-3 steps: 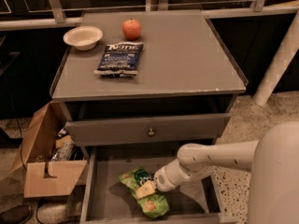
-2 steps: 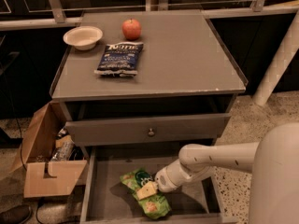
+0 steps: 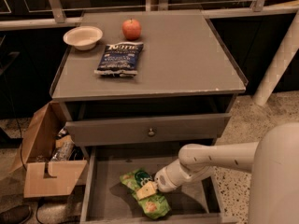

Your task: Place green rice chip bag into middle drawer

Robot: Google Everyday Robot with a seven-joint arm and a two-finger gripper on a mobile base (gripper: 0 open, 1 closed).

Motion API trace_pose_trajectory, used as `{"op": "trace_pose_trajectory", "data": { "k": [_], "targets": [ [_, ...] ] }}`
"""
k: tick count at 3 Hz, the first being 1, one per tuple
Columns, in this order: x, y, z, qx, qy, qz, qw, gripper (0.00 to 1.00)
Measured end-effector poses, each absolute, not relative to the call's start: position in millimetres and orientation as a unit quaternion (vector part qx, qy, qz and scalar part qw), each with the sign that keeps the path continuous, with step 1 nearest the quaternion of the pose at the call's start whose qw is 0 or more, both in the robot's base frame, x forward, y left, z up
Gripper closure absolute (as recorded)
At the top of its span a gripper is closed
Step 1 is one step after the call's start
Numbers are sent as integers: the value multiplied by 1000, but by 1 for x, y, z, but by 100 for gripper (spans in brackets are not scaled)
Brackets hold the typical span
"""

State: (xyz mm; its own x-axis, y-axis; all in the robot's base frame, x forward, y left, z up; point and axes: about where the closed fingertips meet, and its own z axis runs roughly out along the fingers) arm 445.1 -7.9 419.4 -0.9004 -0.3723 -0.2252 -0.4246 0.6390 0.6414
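Green rice chip bag [image 3: 135, 179] appears down on middle drawer [image 3: 105, 202] floor, tool [image 3: 148, 189] at it, grip state cannot tell; withdrawal likely left.

The white gripper [image 3: 152, 189] sits at the bright green rice chip bag [image 3: 154, 206] in the grey middle drawer [image 3: 106, 200].
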Motion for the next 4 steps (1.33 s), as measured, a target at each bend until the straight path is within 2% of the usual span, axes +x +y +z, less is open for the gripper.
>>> {"op": "trace_pose_trajectory", "data": {
  "k": [2,3,4],
  "targets": [
    [445,-8,419,-220,905,363,36,11],
    [445,-8,419,-220,905,363,36,0],
    [445,-8,419,-220,905,363,36,0]
  ]
}}
